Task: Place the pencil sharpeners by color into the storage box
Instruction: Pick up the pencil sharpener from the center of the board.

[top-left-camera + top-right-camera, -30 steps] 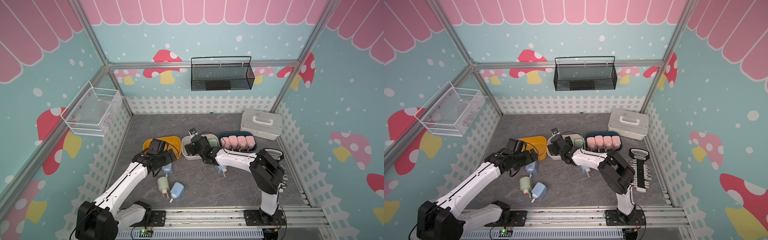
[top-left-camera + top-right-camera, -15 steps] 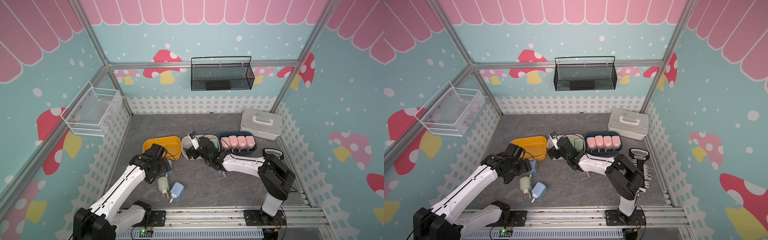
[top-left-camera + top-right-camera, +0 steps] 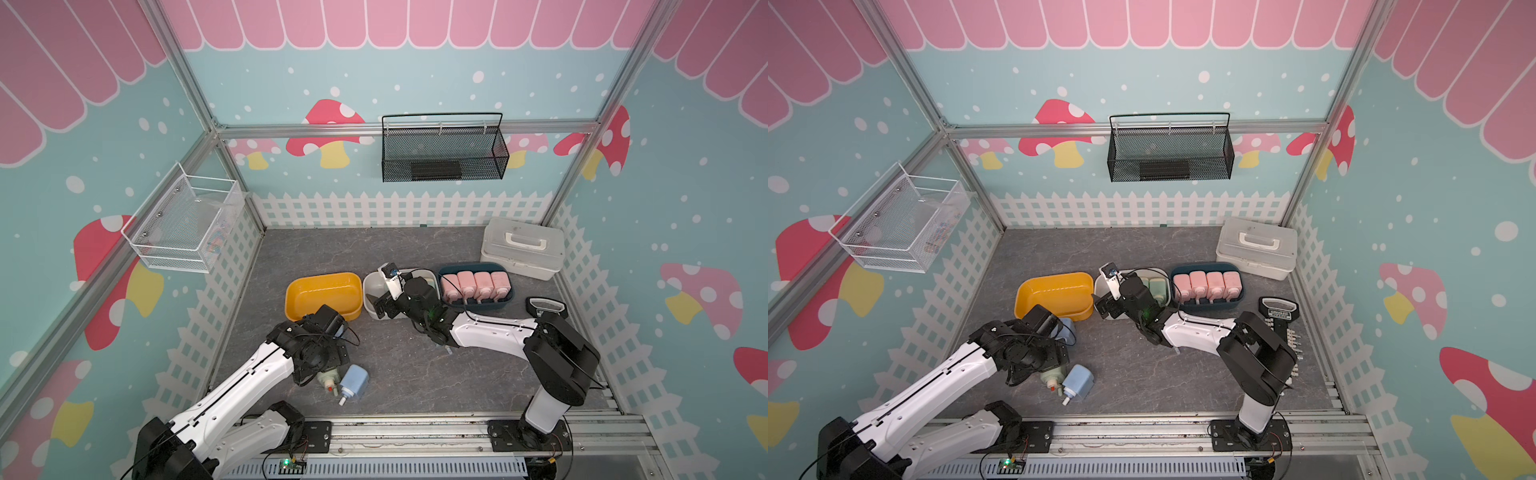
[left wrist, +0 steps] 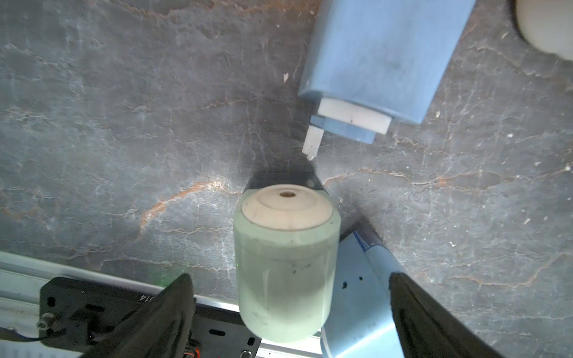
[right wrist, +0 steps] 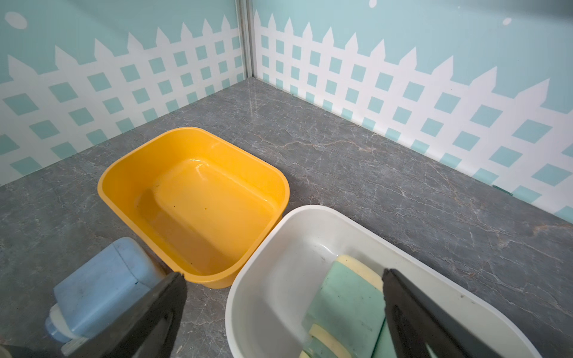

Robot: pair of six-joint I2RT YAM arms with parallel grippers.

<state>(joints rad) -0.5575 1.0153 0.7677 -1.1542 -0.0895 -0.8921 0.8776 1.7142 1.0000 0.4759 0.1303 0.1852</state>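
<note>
My left gripper (image 4: 288, 276) hangs open above a green pencil sharpener (image 4: 285, 248) lying on the floor, with a gap on each side. In both top views the wrist (image 3: 318, 365) covers most of it (image 3: 1049, 377). A blue sharpener (image 3: 354, 381) lies right beside it, and another (image 3: 340, 330) lies in front of the empty yellow storage box (image 3: 322, 275). My right gripper (image 5: 283, 272) hangs open over the rim of the white box (image 5: 310, 210), which holds green sharpeners (image 5: 347, 307). Several pink ones (image 3: 473, 284) fill the dark blue box (image 3: 509, 301).
A white lidded case (image 3: 523, 249) stands at the back right, and a black-handled tool (image 3: 544, 307) lies by the right wall. A black mesh basket (image 3: 442, 151) and a white wire basket (image 3: 183, 224) hang on the walls. The metal rail (image 3: 415, 432) runs along the front.
My left gripper has come away from the yellow box toward the front and is now above the green sharpener. The right gripper has risen a little, still at the white box.
</note>
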